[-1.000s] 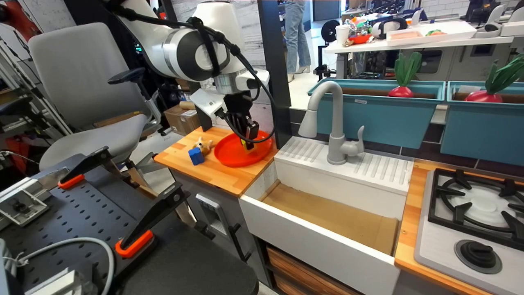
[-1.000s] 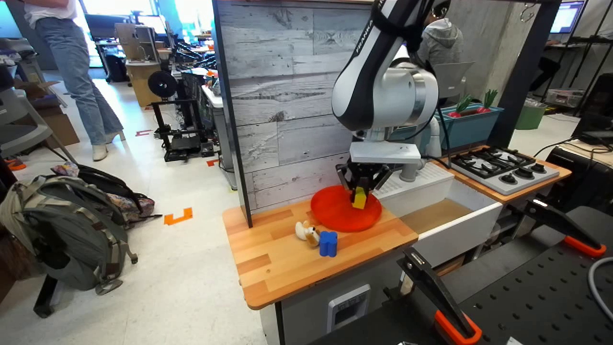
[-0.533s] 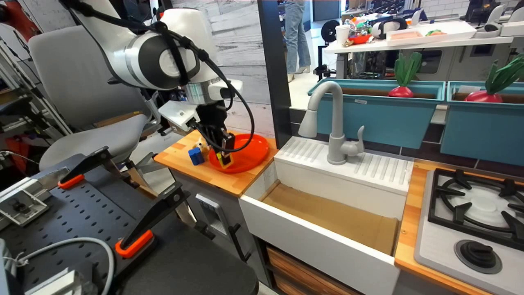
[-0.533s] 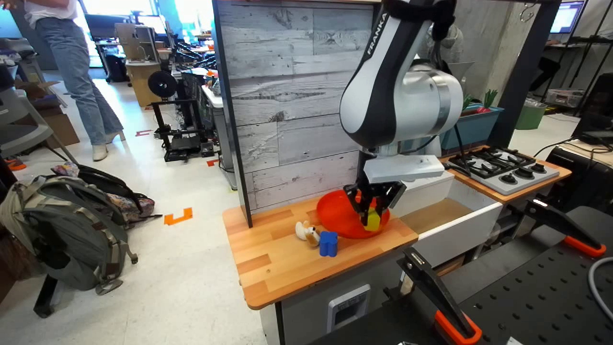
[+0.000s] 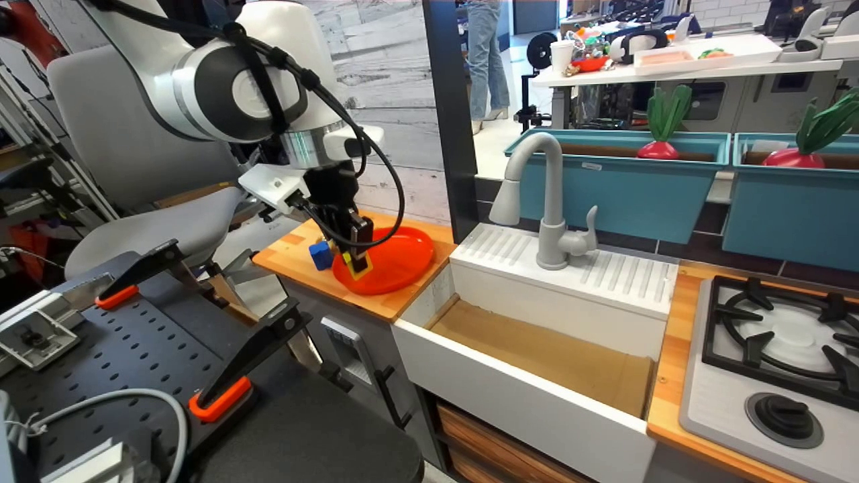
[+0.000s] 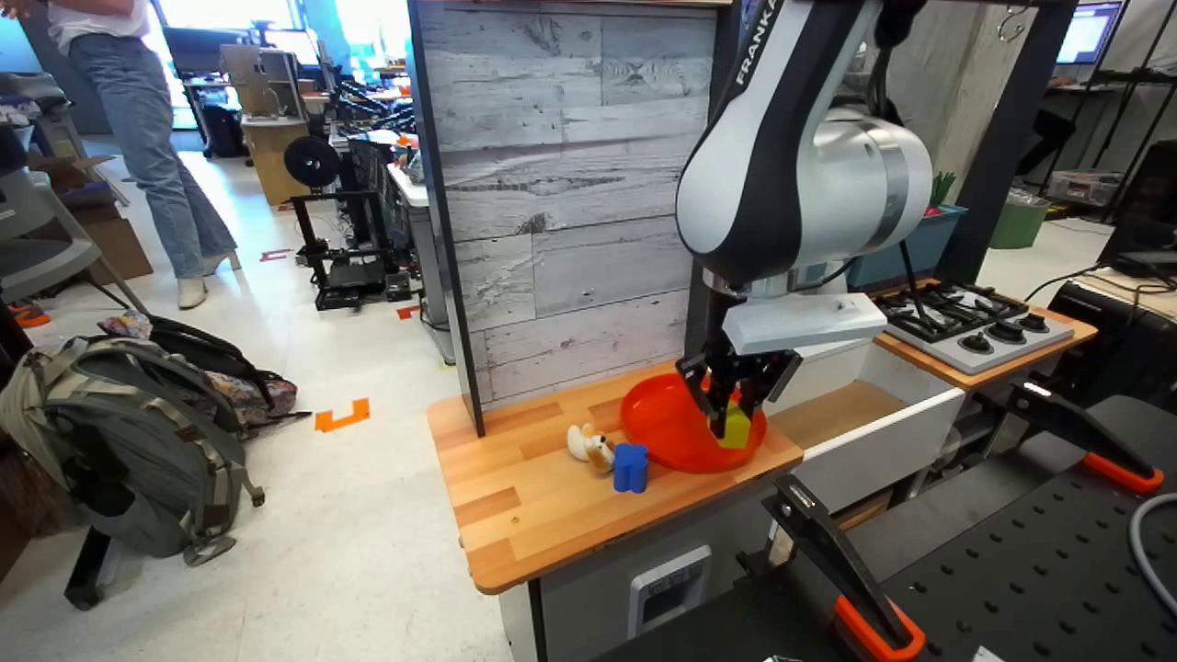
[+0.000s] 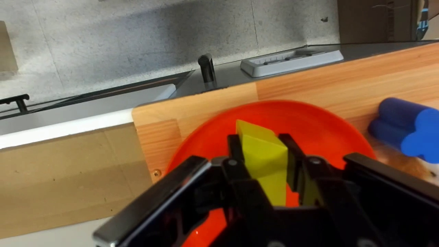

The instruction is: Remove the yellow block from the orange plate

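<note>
The yellow block [image 6: 737, 430] is small and wedge-like. It sits between the fingers of my gripper [image 6: 733, 421], which is shut on it; this shows closely in the wrist view, where the block [image 7: 265, 161] stands tilted between both black fingertips. The gripper [image 5: 357, 260] points down over the front part of the orange plate [image 5: 406, 258], inside its rim. The plate also shows in both other views [image 6: 667, 418] [image 7: 325, 130], round and glossy on the wooden counter. The block's lower end is close to the plate; whether it touches is hard to tell.
A blue block [image 6: 631, 468] and a small toy dog [image 6: 588, 446] lie beside the plate on the wooden counter [image 6: 524, 524]. The white sink [image 5: 523, 396] with its grey faucet [image 5: 553, 201] adjoins the counter. A pale wood-patterned wall panel [image 6: 570, 202] stands behind.
My gripper has moved with the yellow block from the plate's middle toward its front edge. The plate has slid the same way, toward the counter's front edge. The blue block has not moved.
</note>
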`<state>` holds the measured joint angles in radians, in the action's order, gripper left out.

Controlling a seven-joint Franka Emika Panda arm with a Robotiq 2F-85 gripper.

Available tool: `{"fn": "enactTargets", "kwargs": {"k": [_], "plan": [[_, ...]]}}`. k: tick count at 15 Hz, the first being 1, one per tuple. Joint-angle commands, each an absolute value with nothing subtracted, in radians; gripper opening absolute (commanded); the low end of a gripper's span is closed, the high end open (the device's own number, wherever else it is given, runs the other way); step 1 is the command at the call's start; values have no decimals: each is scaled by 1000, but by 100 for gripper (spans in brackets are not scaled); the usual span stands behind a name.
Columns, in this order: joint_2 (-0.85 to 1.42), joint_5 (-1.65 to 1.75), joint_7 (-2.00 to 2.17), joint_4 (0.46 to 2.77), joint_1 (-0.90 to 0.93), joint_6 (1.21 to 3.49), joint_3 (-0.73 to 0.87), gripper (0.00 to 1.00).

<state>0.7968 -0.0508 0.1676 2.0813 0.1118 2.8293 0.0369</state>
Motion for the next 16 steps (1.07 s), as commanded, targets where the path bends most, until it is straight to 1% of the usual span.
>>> {"fn": "enactTargets", "kwargs": {"k": [1,8,16], "plan": [[735,-49,165,2100,109,2789,38,8],[691,-40,199,2068,181,2763,24,8],[792,-6,235,1907,301,2649,-2,8]]}}
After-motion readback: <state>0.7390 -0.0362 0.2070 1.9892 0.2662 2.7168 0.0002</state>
